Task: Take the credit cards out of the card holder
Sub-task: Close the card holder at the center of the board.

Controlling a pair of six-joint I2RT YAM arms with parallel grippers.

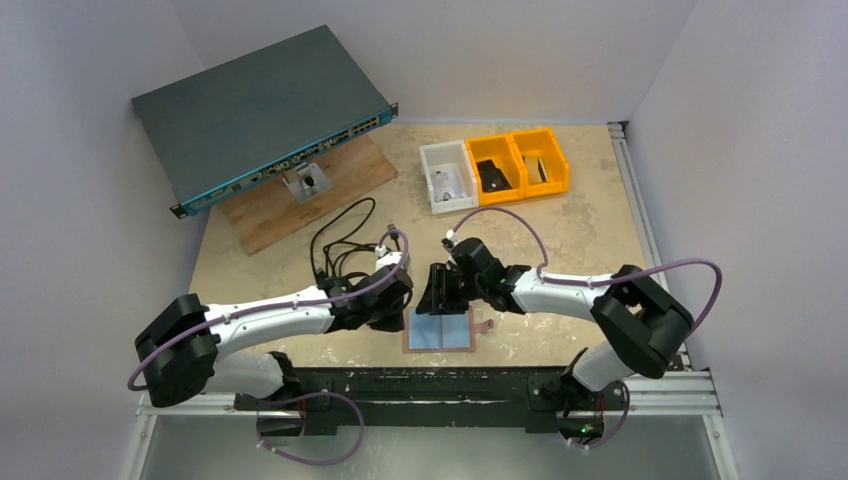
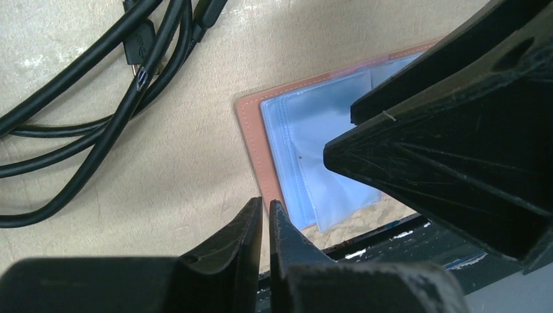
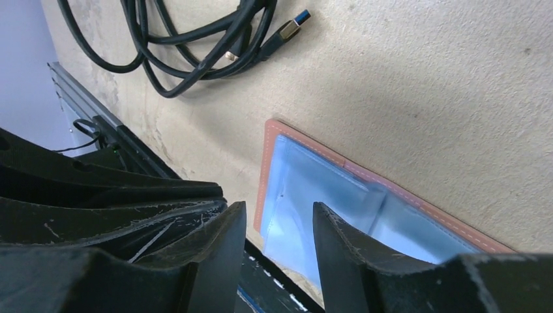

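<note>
Card holder [image 1: 439,331] open flat, far edge hidden by right pincer [image 1: 440,288], cards indiscernible

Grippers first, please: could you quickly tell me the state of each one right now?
Left gripper: closed, holding nothing visible, beside the card holder.
Right gripper: open, empty, above the card holder.

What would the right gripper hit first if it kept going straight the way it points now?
Most likely the open card holder: the right gripper, fingers slightly apart, aims at its clear pocket near the corner. Depth is unclear.
</note>
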